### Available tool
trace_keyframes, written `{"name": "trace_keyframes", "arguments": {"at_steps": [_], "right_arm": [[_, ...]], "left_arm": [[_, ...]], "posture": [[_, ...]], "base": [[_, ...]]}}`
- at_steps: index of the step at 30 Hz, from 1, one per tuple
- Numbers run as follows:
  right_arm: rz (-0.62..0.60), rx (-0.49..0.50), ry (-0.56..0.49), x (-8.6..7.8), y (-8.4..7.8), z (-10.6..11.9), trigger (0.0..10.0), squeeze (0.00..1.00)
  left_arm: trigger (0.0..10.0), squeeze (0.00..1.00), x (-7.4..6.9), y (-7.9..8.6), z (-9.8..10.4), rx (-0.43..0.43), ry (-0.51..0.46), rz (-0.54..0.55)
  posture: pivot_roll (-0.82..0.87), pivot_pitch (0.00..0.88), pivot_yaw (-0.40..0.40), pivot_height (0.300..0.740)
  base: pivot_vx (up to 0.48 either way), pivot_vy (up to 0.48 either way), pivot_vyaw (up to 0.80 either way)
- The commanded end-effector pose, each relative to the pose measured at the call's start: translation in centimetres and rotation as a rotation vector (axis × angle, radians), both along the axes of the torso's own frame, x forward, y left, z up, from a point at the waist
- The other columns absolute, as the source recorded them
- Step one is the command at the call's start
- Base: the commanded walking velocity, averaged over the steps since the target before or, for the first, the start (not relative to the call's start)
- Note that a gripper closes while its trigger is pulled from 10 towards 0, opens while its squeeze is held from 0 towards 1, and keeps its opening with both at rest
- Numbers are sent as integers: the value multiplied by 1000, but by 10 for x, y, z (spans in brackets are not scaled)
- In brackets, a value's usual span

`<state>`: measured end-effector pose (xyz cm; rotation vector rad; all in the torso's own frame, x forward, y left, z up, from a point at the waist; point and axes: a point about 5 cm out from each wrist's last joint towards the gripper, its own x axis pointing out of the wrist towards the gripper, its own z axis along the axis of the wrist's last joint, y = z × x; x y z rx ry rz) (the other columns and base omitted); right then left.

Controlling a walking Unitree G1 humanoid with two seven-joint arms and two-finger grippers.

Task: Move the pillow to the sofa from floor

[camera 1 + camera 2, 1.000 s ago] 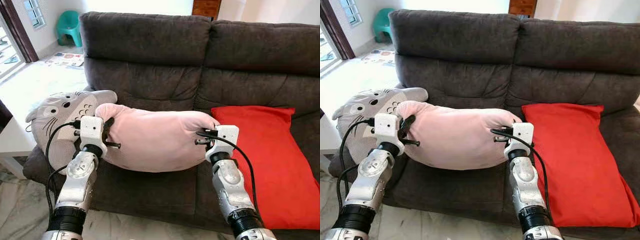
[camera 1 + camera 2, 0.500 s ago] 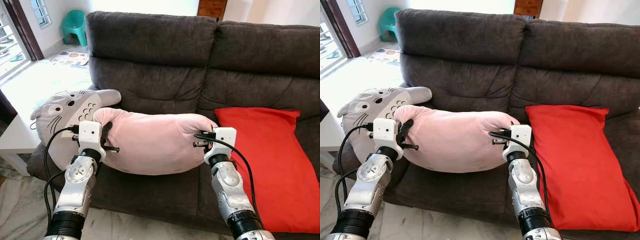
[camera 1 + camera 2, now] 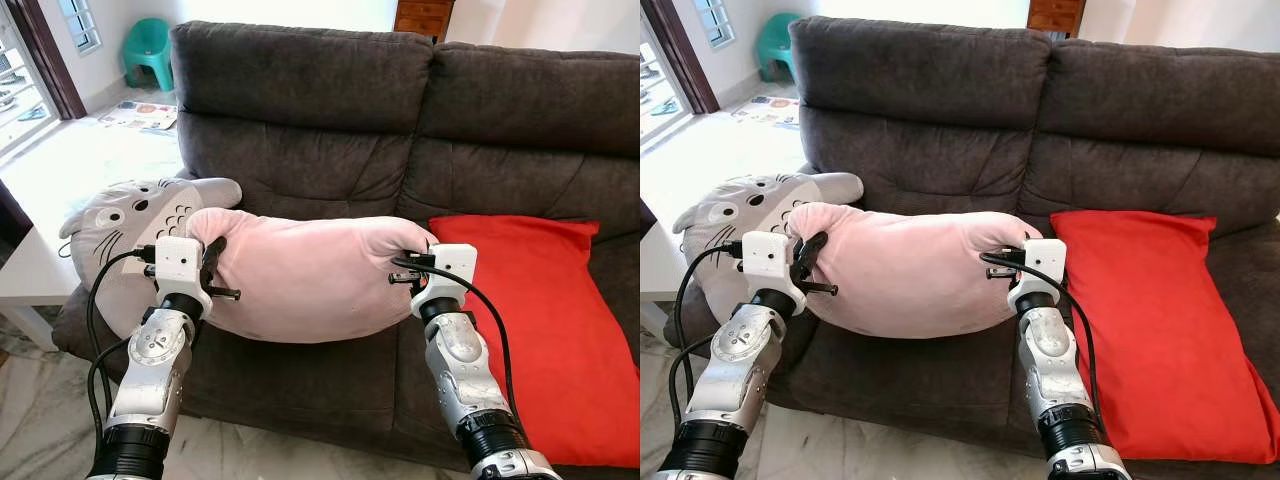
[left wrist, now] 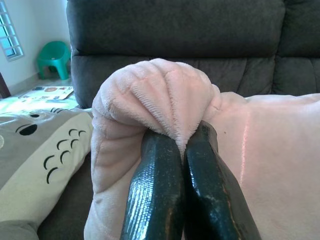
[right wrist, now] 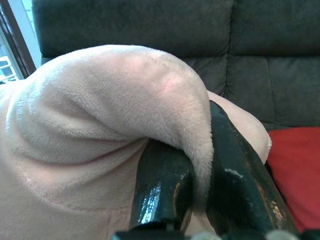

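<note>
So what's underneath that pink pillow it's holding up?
Under the pink pillow, pinched at each end by the left end effector and the right end effector, lies the dark sofa seat cushion. The pillow hides the seat area directly behind it.

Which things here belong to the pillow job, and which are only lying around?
Job: soft pink plush pillow; dark grey fabric sofa; left gripper and right gripper, both pinching it.

Lying about: red rectangular cushion; grey cartoon-face cushion; teal plastic stool.
</note>
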<state>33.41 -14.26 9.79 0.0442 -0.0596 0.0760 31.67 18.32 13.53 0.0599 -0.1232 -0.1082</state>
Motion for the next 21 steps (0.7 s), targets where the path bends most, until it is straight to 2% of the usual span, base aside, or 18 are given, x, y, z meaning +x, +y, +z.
{"name": "trace_keyframes", "arguments": {"at_steps": [1,8,14,17,21], "right_arm": [[-7,23,-59,7,-1,16,10000,0],[-15,24,-50,5,-3,13,10000,0],[-36,38,-29,5,-5,10,10000,0],[-36,40,-14,5,-6,9,10000,0],[-35,25,-17,5,-5,9,10000,0]], "left_arm": [[10000,0,0,4,12,7,-50,14],[10000,0,0,4,11,-6,-42,32],[10000,0,0,4,10,-15,-39,35],[10000,0,0,4,10,-16,-38,38],[10000,0,-1,6,10,-17,-35,47]], "posture": [[143,0,-48,740],[138,0,-52,740],[134,0,-53,740],[134,0,-56,740],[136,0,-59,740]], "base": [[0,0,0],[0,0,0],[0,449,0],[0,472,-642],[0,480,0]]}}
